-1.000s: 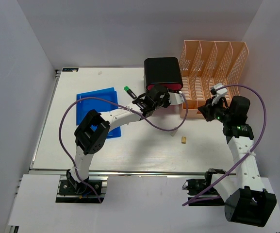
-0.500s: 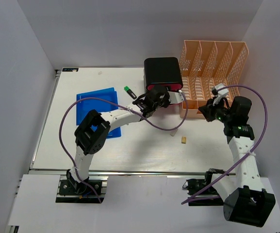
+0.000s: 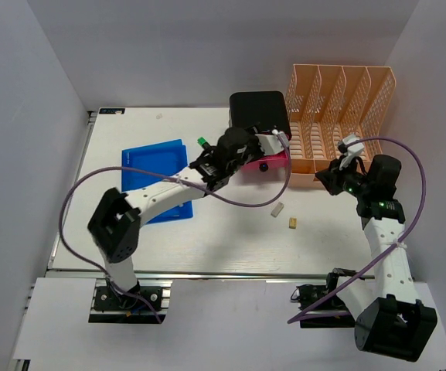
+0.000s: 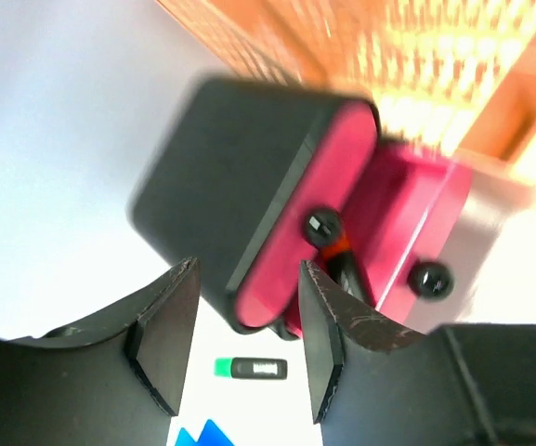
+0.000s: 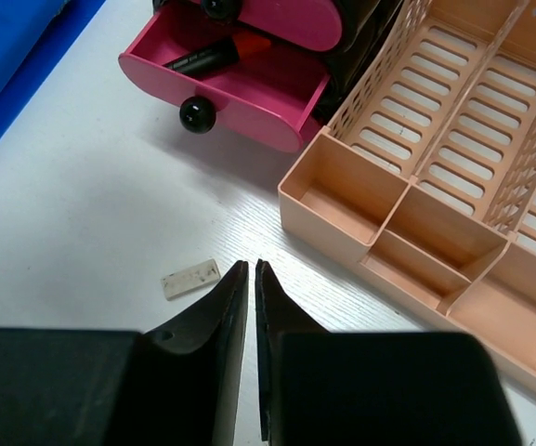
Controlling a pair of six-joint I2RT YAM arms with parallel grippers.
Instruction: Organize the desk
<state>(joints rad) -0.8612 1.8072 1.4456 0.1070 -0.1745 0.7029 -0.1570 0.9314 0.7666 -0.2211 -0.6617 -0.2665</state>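
Note:
The white desk (image 3: 207, 232) holds a black box (image 3: 260, 114) with pink drawers. Its lower drawer (image 3: 269, 162) stands pulled out, and the right wrist view (image 5: 221, 84) shows a black and orange marker (image 5: 214, 56) lying in it. My left gripper (image 3: 242, 154) hovers by the box's top front edge. In its own view the left gripper (image 4: 247, 271) is open and empty, with the box (image 4: 230, 186) beyond it. My right gripper (image 3: 331, 178) is by the rack's front. Its jaws (image 5: 252, 279) are shut on nothing, above bare desk (image 5: 82, 214).
A peach lattice file rack (image 3: 338, 108) stands at the back right. Blue folders (image 3: 157, 174) lie at the left, and a green highlighter (image 3: 202, 142) lies between them and the box. A white eraser (image 3: 277, 209) and a small tan piece (image 3: 293, 222) lie mid-desk.
The left arm has risen and its elbow has swung down-left. The pink lower drawer now stands pulled out, free of the gripper. The right arm has not moved.

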